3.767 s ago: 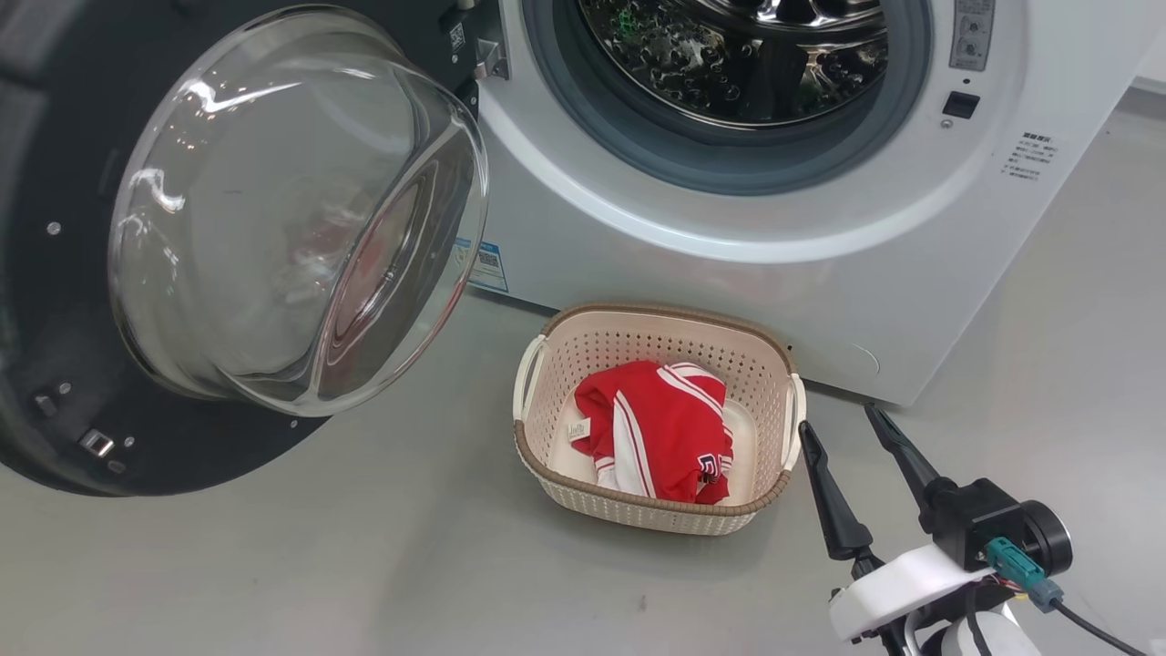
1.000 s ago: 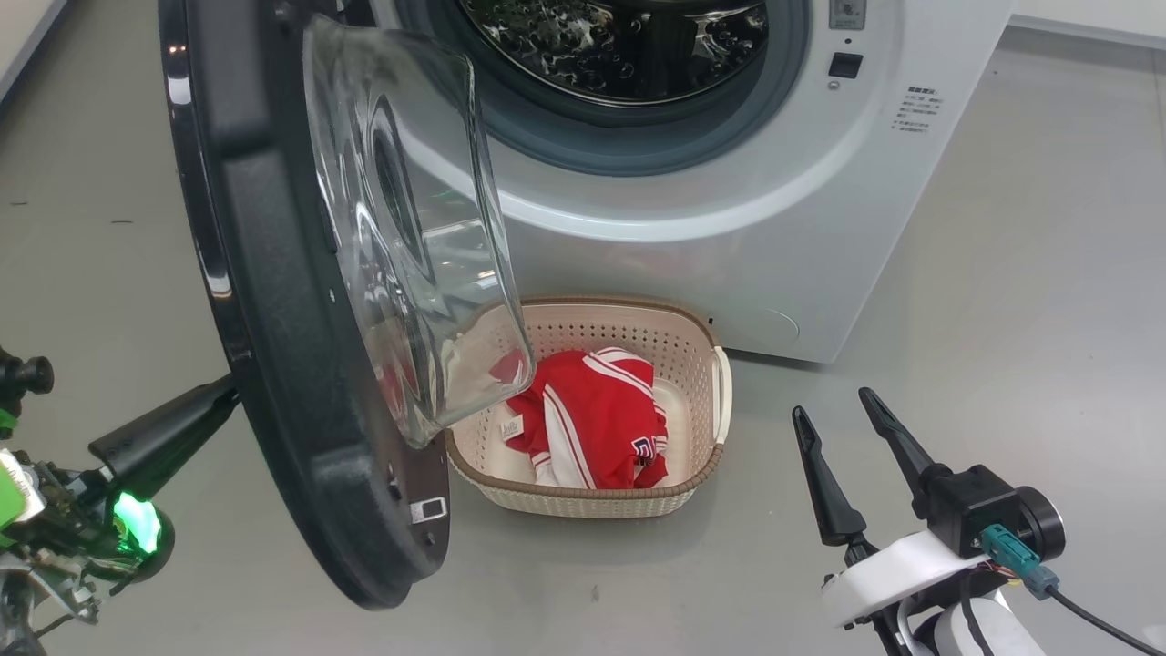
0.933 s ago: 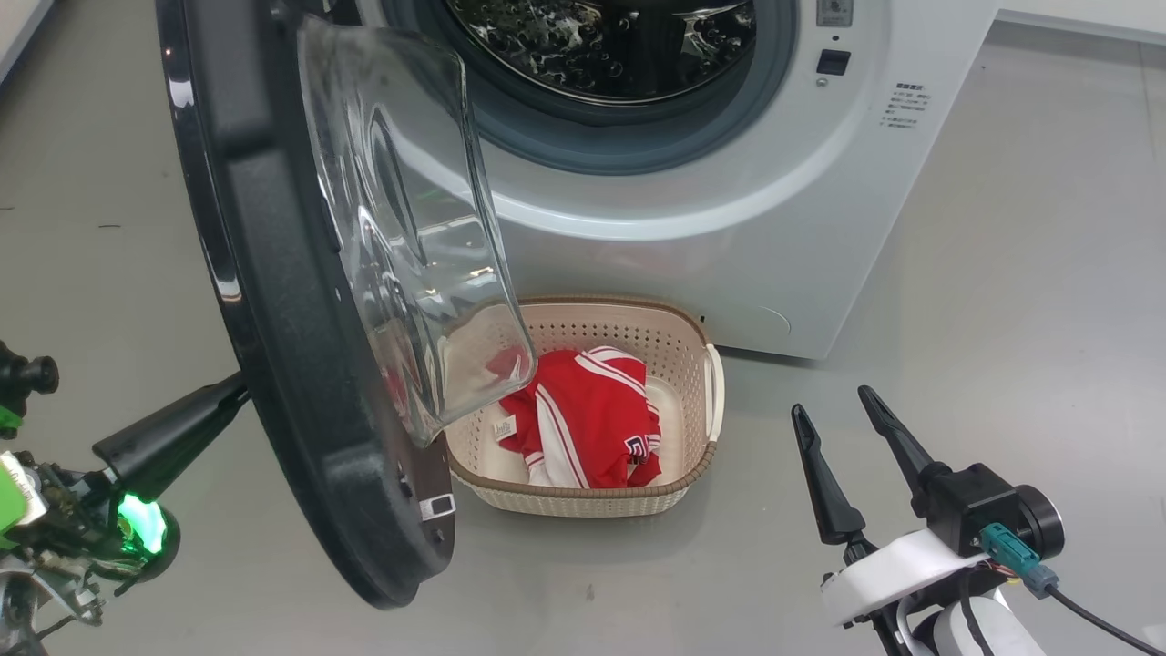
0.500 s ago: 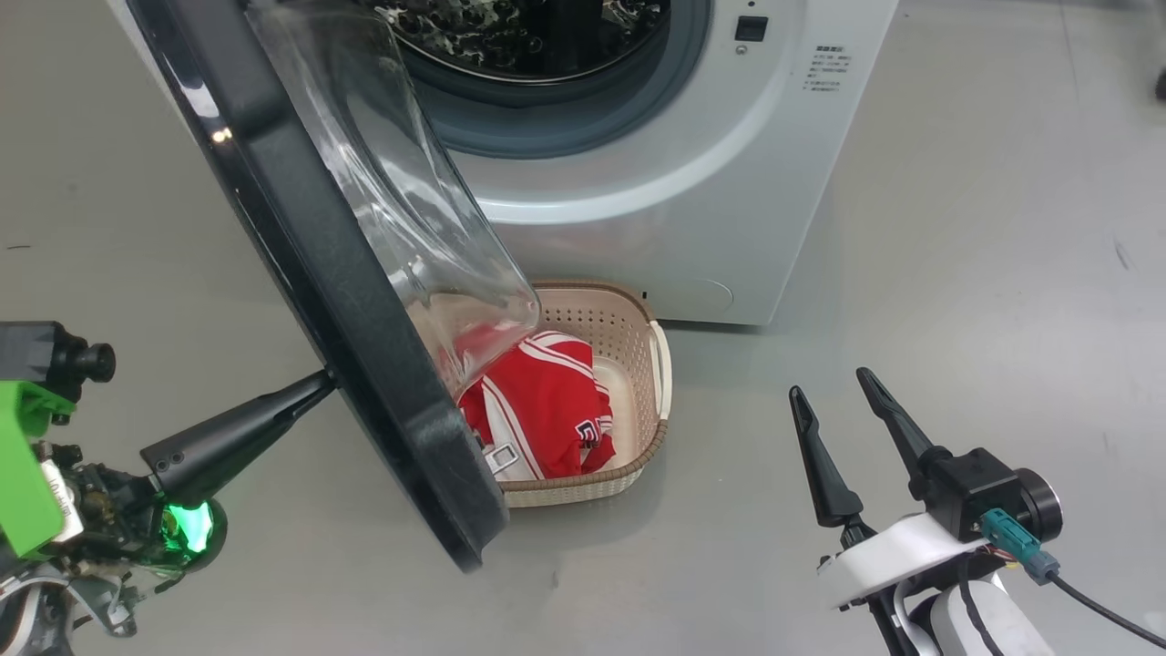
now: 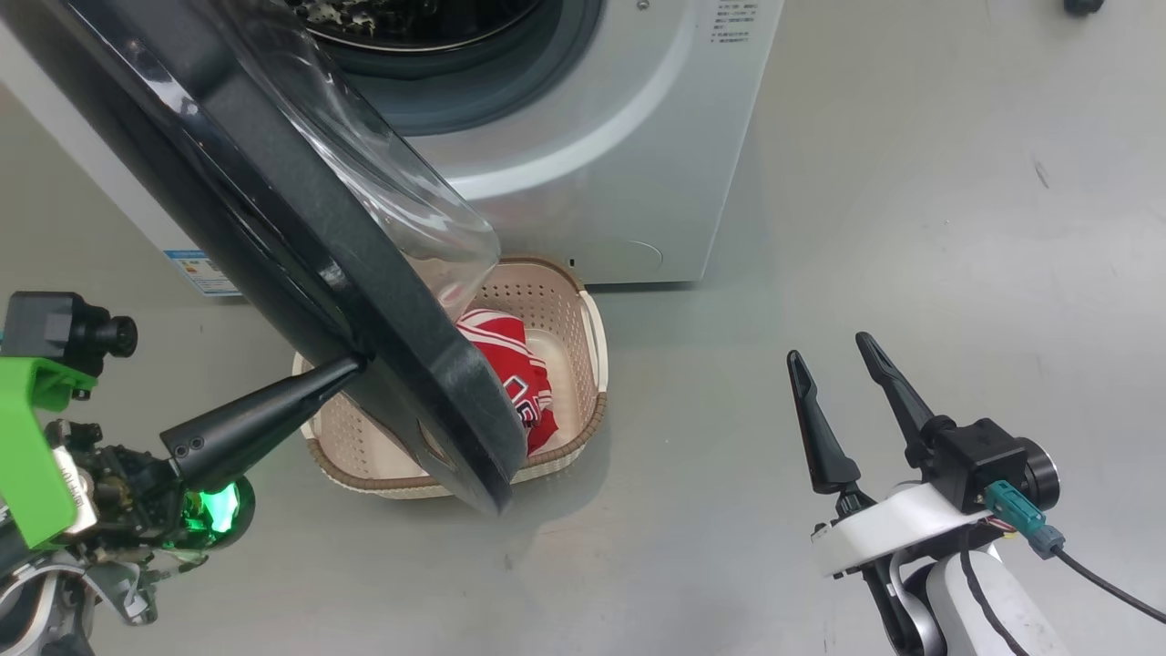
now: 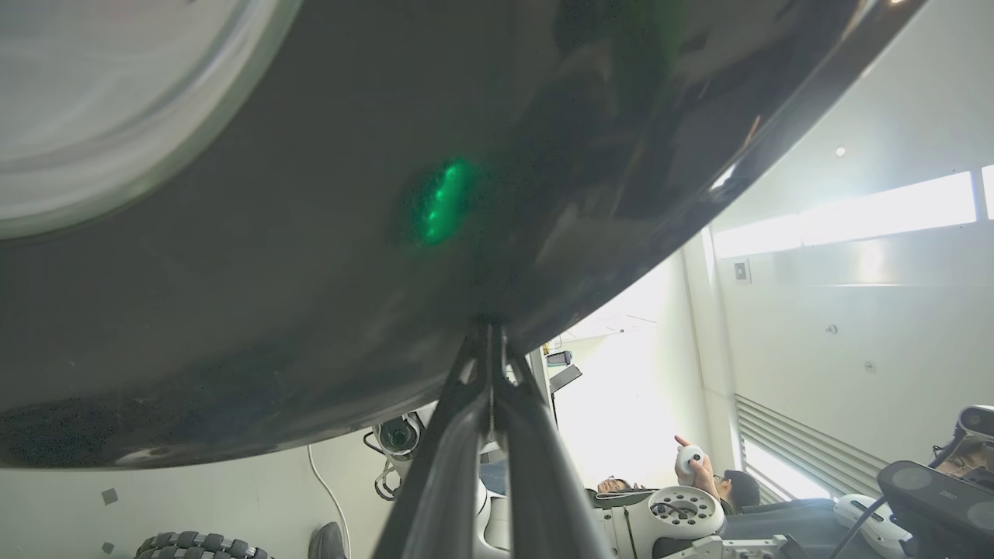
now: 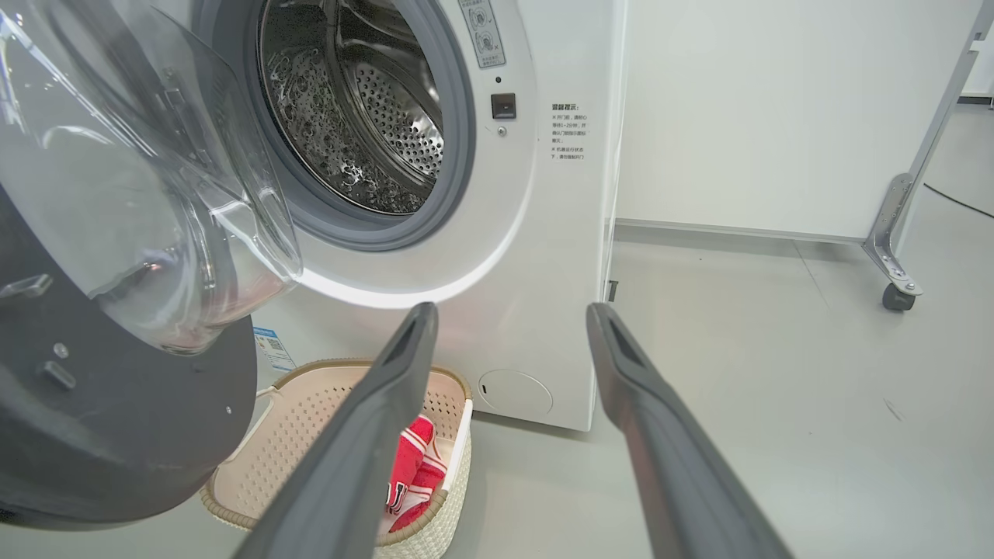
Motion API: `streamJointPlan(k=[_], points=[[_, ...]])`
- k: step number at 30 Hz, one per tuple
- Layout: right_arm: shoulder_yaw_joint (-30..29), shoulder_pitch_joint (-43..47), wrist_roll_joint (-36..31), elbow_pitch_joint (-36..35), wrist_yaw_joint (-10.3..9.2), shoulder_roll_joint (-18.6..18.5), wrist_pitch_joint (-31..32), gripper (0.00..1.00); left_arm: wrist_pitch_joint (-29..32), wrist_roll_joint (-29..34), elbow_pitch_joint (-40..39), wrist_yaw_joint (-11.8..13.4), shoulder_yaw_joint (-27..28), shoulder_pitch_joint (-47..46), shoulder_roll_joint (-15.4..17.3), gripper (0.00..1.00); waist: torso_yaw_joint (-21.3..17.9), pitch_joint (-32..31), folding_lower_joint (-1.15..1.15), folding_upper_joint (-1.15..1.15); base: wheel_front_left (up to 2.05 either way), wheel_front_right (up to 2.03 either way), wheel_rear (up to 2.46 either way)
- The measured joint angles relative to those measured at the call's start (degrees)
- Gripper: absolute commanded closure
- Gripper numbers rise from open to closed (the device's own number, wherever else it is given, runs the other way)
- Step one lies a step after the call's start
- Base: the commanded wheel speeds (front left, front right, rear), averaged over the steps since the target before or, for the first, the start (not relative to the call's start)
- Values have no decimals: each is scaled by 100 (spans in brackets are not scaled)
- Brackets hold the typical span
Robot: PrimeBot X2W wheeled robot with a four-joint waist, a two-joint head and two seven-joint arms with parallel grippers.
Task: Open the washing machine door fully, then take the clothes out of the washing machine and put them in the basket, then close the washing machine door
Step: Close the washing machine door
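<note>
smooth grey floor (image 5: pixel 911 228), white wall (image 7: pixel 776 116), bright window strip (image 6: pixel 854 217)

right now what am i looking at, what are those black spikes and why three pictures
It is a wheeled robot with two arms; the black spikes are its grippers' fingers. The overhead picture comes from a camera on its head. There the left gripper, shut, has its tip against the outer side of the washing machine door, which stands partly open and hides part of the basket. The right gripper hangs open and empty above the grey floor. The other two pictures come from cameras on the wrists, each looking along its own fingers: the left one sits close to the door's glossy black face, the right one looks at the washing machine and its steel drum. The basket stands on the floor before the machine, red clothes in it.
</note>
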Motion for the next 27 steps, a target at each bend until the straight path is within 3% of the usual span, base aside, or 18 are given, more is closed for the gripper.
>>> streamJointPlan(k=[27], points=[[4,-528,224,125,57,107,-52,0,-659,365,357,419,-155,-1286,-346,100,-1101,828,0,0,0,0,0]])
